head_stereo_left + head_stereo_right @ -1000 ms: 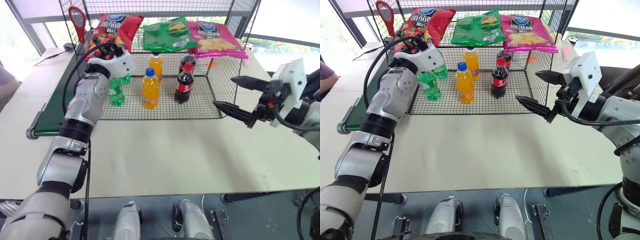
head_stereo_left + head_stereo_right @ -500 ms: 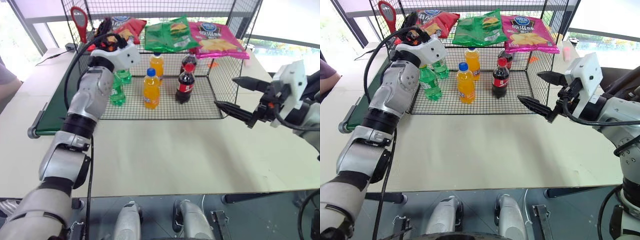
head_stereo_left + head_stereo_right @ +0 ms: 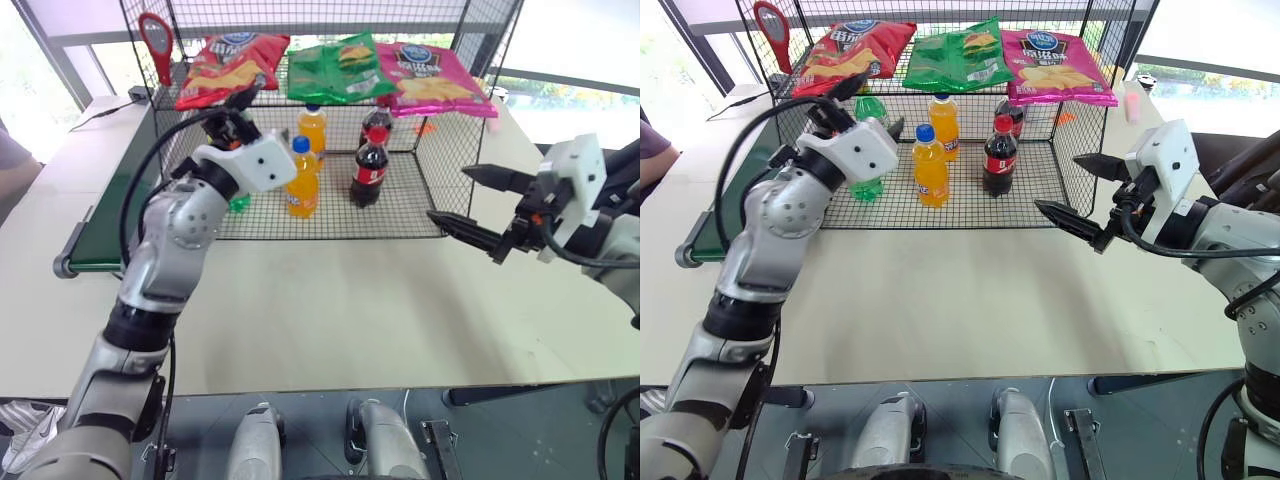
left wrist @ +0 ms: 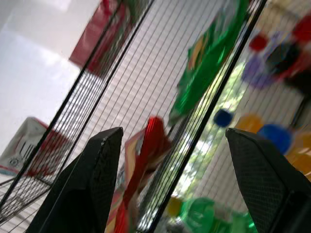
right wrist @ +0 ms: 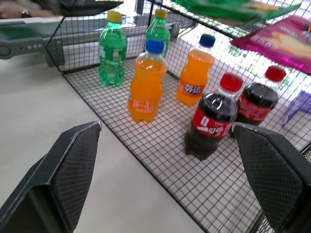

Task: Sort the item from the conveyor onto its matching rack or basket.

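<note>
The big black wire cage (image 3: 455,130) is taken as the landmark. Along its left side the dark green conveyor (image 3: 115,225) is seen. On the cage's flat top shelf (image 3: 300,100) three crisp bags are laid in a row: the red crisp bag (image 3: 228,68) at the left end, one green bag (image 3: 335,70) in the middle, one pink bag (image 3: 430,78) at the right. The red bag is released and lies above and behind the left gripper (image 3: 232,112), whose fingers are spread apart with nothing between them. On the cage's lower floor six bottles are counted: two green (image 5: 112,56), two orange (image 3: 300,178), two cola (image 3: 368,165). At the cage's right front corner the right gripper (image 3: 462,200) is held with fingers wide apart and empty.
</note>
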`<action>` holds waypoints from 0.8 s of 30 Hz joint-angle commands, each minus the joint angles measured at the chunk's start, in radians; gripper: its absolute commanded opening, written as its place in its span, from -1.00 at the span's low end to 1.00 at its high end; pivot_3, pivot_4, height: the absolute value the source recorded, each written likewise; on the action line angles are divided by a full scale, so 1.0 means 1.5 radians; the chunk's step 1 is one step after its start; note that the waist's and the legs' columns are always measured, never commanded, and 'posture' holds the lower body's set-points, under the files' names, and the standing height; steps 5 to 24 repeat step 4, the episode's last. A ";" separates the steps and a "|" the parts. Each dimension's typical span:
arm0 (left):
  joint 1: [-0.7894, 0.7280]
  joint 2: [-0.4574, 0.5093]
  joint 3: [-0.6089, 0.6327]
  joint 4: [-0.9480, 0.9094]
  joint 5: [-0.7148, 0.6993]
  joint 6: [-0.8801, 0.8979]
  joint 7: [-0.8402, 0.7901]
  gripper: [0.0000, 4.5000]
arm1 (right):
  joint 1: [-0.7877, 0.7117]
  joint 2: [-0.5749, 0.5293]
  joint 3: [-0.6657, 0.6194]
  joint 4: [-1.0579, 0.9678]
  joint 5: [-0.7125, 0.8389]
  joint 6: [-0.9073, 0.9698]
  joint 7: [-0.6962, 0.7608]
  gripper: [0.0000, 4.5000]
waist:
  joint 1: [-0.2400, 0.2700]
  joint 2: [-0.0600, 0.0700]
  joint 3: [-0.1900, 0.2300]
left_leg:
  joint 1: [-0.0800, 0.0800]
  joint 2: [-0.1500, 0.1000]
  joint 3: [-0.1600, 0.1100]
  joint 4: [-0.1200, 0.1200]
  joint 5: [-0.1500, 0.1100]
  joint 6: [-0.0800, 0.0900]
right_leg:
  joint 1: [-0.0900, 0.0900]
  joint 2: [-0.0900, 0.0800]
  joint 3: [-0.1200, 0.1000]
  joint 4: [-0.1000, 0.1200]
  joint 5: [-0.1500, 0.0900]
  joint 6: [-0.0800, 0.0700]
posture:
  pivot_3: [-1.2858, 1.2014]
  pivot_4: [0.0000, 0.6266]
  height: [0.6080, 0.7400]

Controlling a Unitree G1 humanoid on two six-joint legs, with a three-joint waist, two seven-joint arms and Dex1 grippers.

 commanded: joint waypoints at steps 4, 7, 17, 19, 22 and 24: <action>0.069 -0.013 0.199 -0.171 -0.312 0.367 -0.106 0.58 | 0.005 0.011 0.006 0.001 0.002 -0.013 0.001 1.00 | -0.002 0.000 0.000 | 0.001 0.000 -0.001 0.000 0.000 0.000 | 0.001 0.001 0.001 0.000 -0.002 0.002 | 0.03 -0.52 1.00; 0.069 -0.013 0.199 -0.171 -0.312 0.367 -0.106 0.58 | 0.005 0.011 0.006 0.001 0.002 -0.013 0.001 1.00 | -0.002 0.000 0.000 | 0.001 0.000 -0.001 0.000 0.000 0.000 | 0.001 0.001 0.001 0.000 -0.002 0.002 | 0.03 -0.52 1.00; 0.069 -0.013 0.199 -0.171 -0.312 0.367 -0.106 0.58 | 0.005 0.011 0.006 0.001 0.002 -0.013 0.001 1.00 | -0.002 0.000 0.000 | 0.001 0.000 -0.001 0.000 0.000 0.000 | 0.001 0.001 0.001 0.000 -0.002 0.002 | 0.03 -0.52 1.00; 0.069 -0.013 0.199 -0.171 -0.312 0.367 -0.106 0.58 | 0.005 0.011 0.006 0.001 0.002 -0.013 0.001 1.00 | -0.002 0.000 0.000 | 0.001 0.000 -0.001 0.000 0.000 0.000 | 0.001 0.001 0.001 0.000 -0.002 0.002 | 0.03 -0.52 1.00; 0.069 -0.013 0.199 -0.171 -0.312 0.367 -0.106 0.58 | 0.005 0.011 0.006 0.001 0.002 -0.013 0.001 1.00 | -0.002 0.000 0.000 | 0.001 0.000 -0.001 0.000 0.000 0.000 | 0.001 0.001 0.001 0.000 -0.002 0.002 | 0.03 -0.52 1.00; 0.069 -0.013 0.199 -0.171 -0.312 0.367 -0.106 0.58 | 0.005 0.011 0.006 0.001 0.002 -0.013 0.001 1.00 | -0.002 0.000 0.000 | 0.001 0.000 -0.001 0.000 0.000 0.000 | 0.001 0.001 0.001 0.000 -0.002 0.002 | 0.03 -0.52 1.00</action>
